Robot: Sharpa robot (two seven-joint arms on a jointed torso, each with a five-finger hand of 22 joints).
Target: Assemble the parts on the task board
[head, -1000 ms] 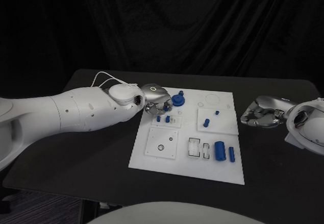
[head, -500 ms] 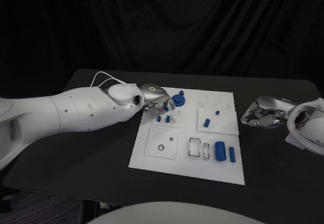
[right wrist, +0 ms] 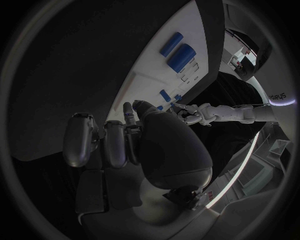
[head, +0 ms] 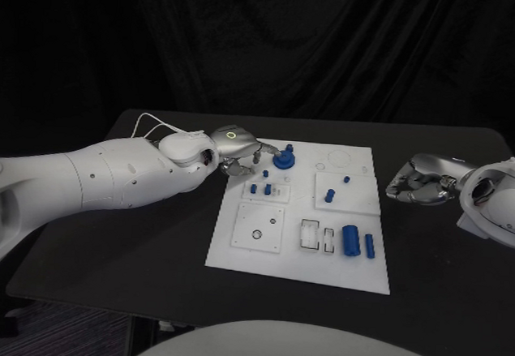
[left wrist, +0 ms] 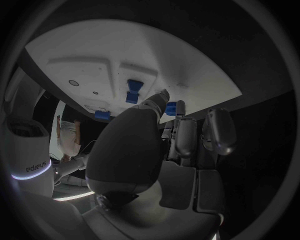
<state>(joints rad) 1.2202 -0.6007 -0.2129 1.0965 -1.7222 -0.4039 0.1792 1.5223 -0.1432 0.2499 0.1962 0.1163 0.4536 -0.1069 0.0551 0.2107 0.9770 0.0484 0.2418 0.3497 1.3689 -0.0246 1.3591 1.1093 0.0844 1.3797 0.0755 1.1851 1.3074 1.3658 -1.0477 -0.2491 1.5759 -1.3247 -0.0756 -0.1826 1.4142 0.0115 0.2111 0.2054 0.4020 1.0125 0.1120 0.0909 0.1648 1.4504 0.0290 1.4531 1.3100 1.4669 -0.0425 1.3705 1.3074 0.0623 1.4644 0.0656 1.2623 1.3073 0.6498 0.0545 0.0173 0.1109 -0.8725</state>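
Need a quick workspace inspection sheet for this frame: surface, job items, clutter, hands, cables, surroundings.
Surface: black table, white task board in the middle.
Job's things: blue knob part at the board's far edge; large blue cylinder and slimmer blue piece toward its near right; small blue pegs mid-board.
Clutter: nothing seen.
Hands: left hand over the board's far left corner beside the knob, grasp unclear; right hand off the board's right edge, fingers curled, holding nothing.
Cables: white cable looping at the left wrist.
Surroundings: black curtain behind.

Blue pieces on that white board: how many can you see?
8: a knob by the left hand, three small pegs below it, two pegs mid-right, and two cylinders nearest the robot. The hand may hide others.
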